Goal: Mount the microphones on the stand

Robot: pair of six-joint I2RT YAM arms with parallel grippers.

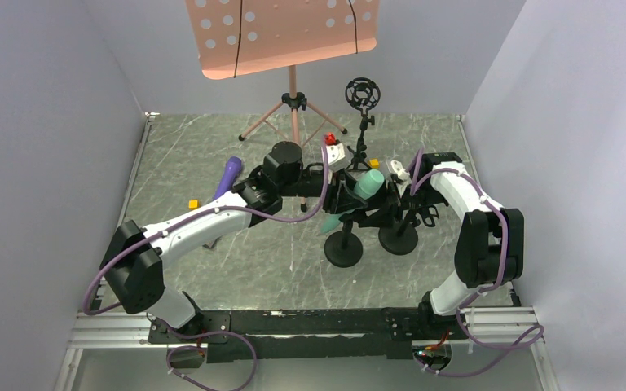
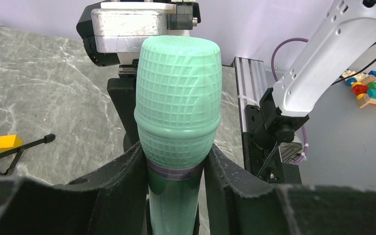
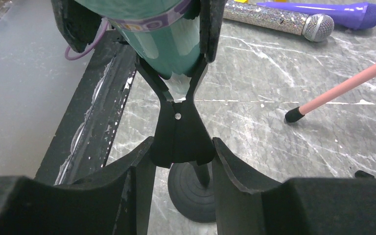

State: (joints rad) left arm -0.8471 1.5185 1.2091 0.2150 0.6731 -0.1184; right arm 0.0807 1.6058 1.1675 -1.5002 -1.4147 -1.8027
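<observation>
The mint green microphone [image 2: 178, 98] stands head up between the fingers of my left gripper [image 2: 176, 156], which is shut on its neck just under the head. In the top view this microphone [image 1: 367, 185] hangs over two black round-based stands [image 1: 344, 248]. My right gripper [image 3: 181, 149] is shut on the black clip [image 3: 180, 122] at the top of one stand. The clip's two prongs spread around the lower body of the green microphone [image 3: 161, 34]. The glittery silver microphone [image 3: 274, 17] and the purple microphone [image 3: 333, 9] lie side by side on the table beyond.
A pink music stand [image 1: 293, 81] with thin legs [image 3: 342, 88] is at the back. A black ring shock mount [image 1: 363, 94] on a small tripod is beside it. A second black stand base [image 1: 398, 238] sits to the right. A yellow block [image 2: 9, 142] lies on the marbled table.
</observation>
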